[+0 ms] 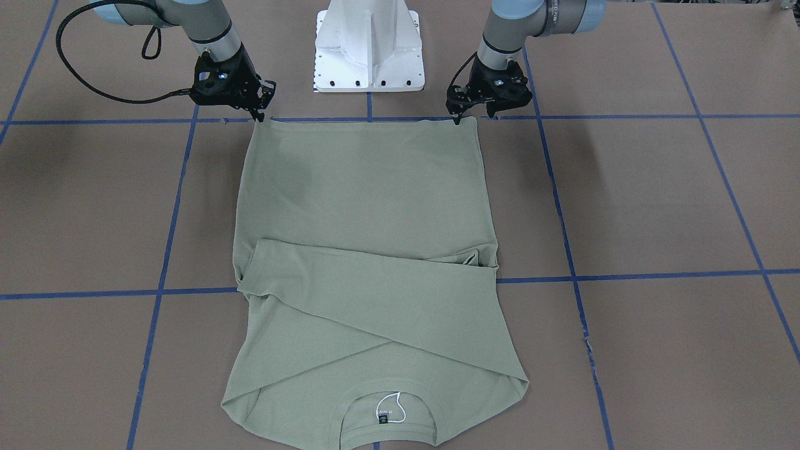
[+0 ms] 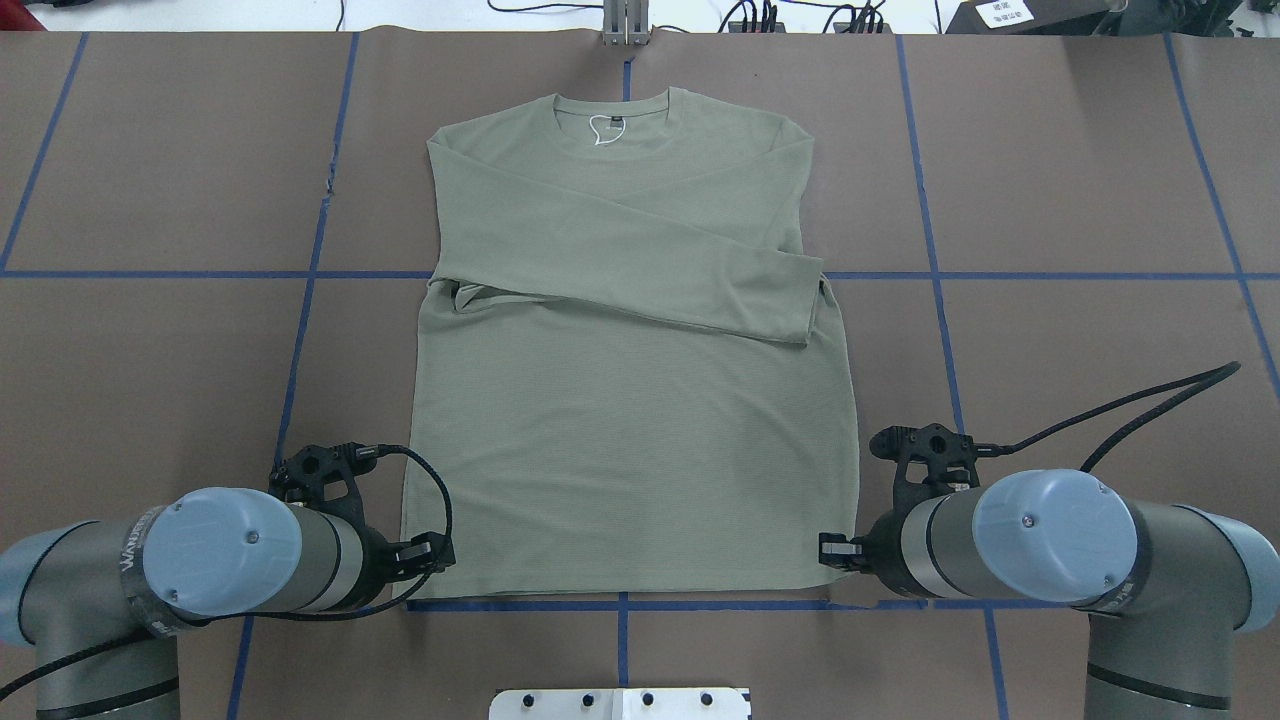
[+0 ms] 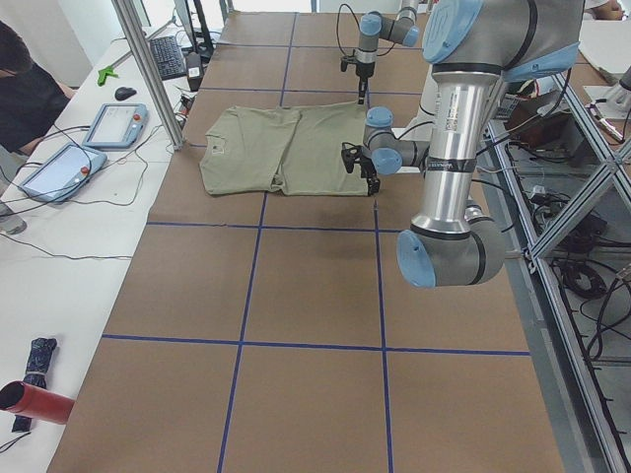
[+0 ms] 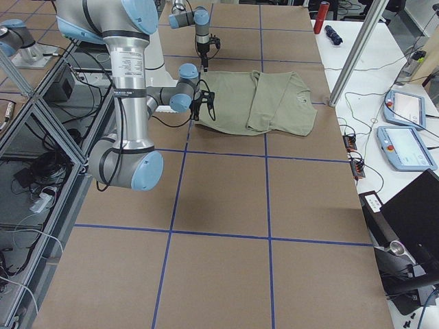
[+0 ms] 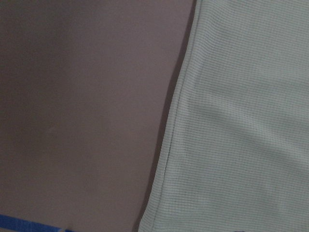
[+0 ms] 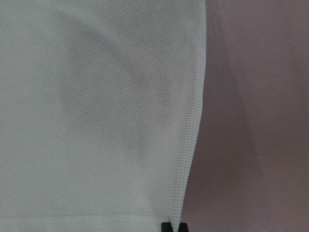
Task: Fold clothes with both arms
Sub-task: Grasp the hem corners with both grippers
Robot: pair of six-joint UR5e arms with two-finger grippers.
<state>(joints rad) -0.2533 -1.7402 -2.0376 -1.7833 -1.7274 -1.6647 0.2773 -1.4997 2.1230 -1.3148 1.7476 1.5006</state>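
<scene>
Sage knit shirt (image 1: 369,187): looks light, limp, stretchy; best held by hem corners, where right gripper (image 1: 259,116) fingers pinch one; left gripper (image 1: 458,119) fingers are open near the other.

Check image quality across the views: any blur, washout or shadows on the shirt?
Overhead: even light, shirt sharp, no glare. Front-facing: soft grey shadow patch on the shirt, upper left in frame; faint arm shadows on the table. Left wrist: dim table, knit readable but soft. Right wrist: shirt dull grey-green with a soft shadow, knit readable, right gripper fingertips cropped at the bottom edge. Side views: shirt small, detail lost.
</scene>
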